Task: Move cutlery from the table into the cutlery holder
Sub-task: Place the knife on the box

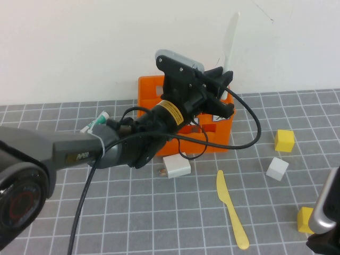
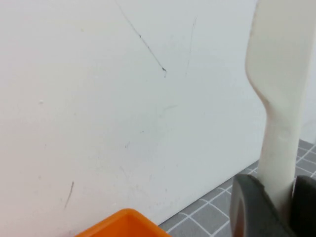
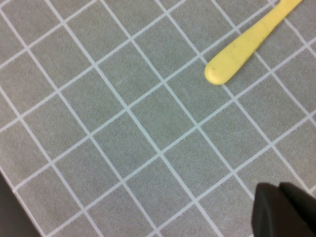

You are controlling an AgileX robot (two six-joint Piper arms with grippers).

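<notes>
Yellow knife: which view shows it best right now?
The high view: the whole yellow knife lies flat on the table, right of the left gripper, near the right gripper. The right wrist view shows one end only; the left wrist view, none.

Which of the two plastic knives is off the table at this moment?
The white knife: the left end effector grips it upright above the orange crate. The yellow knife lies flat on the table, near the right end effector.

The grey gridded table (image 1: 159, 223) carries an orange crate (image 1: 151, 87) at its back edge. A yellow knife (image 1: 230, 209), coloured blocks (image 1: 284, 141) and a tube (image 1: 95, 123) lie on it.
</notes>
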